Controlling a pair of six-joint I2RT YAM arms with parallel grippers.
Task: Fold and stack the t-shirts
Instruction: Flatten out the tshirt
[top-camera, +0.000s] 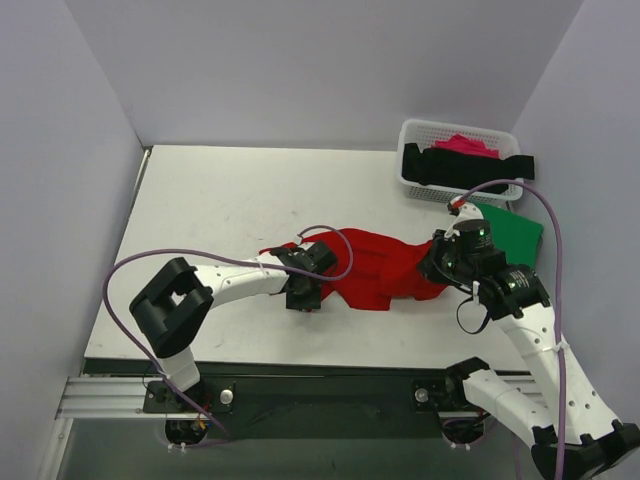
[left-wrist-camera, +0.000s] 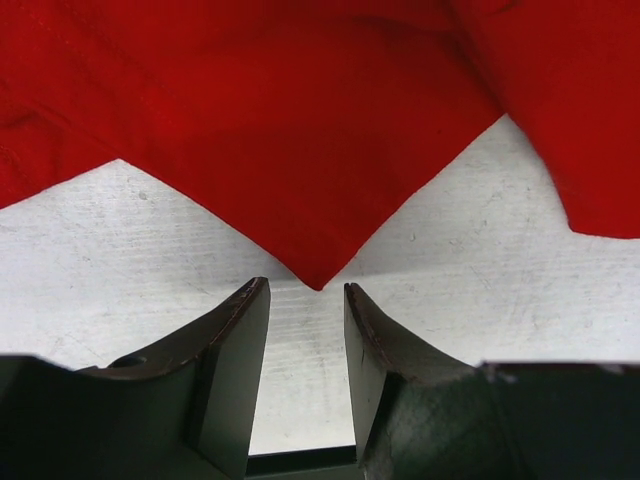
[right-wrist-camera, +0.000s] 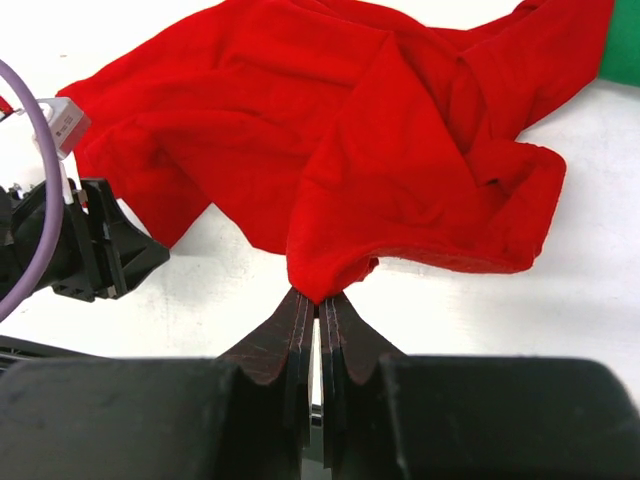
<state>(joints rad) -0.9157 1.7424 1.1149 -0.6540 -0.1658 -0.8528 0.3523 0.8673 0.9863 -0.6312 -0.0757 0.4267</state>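
Observation:
The red t-shirt (top-camera: 375, 265) lies crumpled on the table between my two grippers. My left gripper (top-camera: 303, 297) is at its left end. In the left wrist view the gripper (left-wrist-camera: 307, 290) is open, and a pointed corner of the red shirt (left-wrist-camera: 300, 150) reaches just to the gap between the fingertips. My right gripper (top-camera: 440, 265) is at the shirt's right end. In the right wrist view it (right-wrist-camera: 318, 300) is shut on a bunched fold of the red shirt (right-wrist-camera: 400, 170), lifting it high above the table. A green t-shirt (top-camera: 515, 230) lies flat behind the right gripper. Black (top-camera: 450, 165) and pink (top-camera: 465, 143) shirts are in the basket.
The white lattice basket (top-camera: 412, 135) stands at the back right of the table. Purple cables loop over both arms. The left gripper's body (right-wrist-camera: 100, 250) shows at the left of the right wrist view. Grey walls close in the table on three sides.

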